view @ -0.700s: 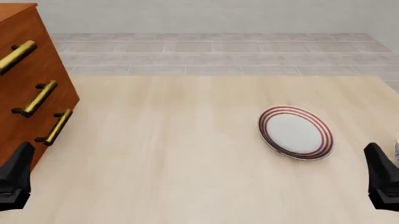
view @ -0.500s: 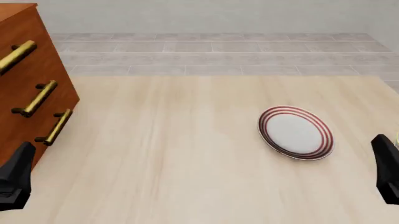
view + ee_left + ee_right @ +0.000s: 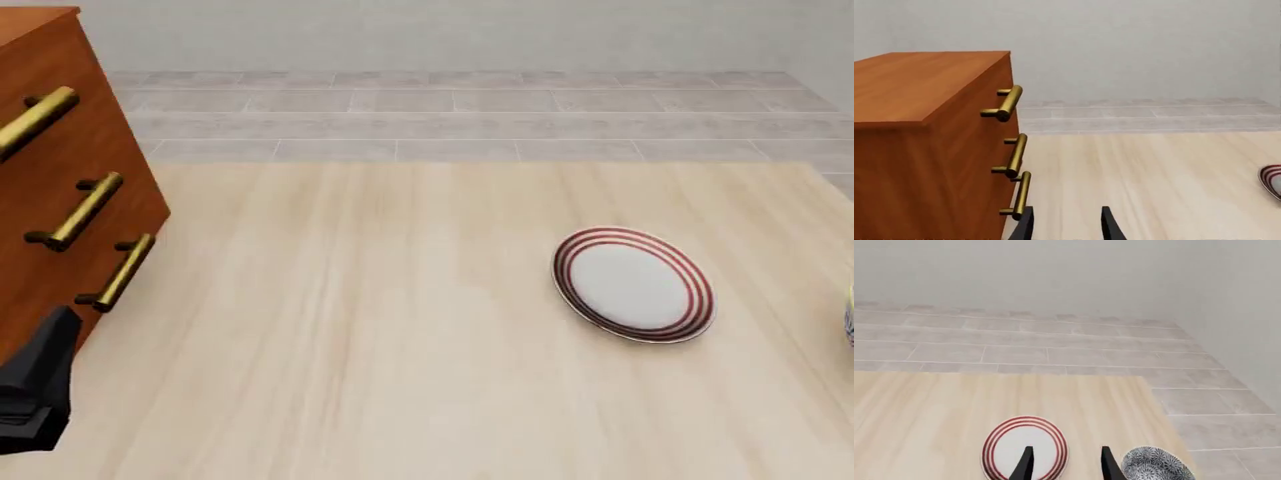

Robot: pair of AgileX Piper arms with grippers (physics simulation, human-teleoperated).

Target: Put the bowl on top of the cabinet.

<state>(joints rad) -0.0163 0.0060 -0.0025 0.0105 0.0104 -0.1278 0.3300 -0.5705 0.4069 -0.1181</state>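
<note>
The table point(image 3: 400, 330) takes up most of the front view, with the cabinet point(image 3: 60, 180) standing at its far left edge. The red-ringed plate point(image 3: 633, 284) sits well to the right. The bowl point(image 3: 1157, 465) is just beside the plate, near the table's right edge, though only partly in frame. Left gripper point(image 3: 1064, 225) sits empty with fingers parted near the cabinet; right gripper point(image 3: 1064, 462) is parted too, out of the front view.

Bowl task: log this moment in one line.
bowl: on table, ungrasped | right claw: open, empty | left claw: open by cabinet
</note>
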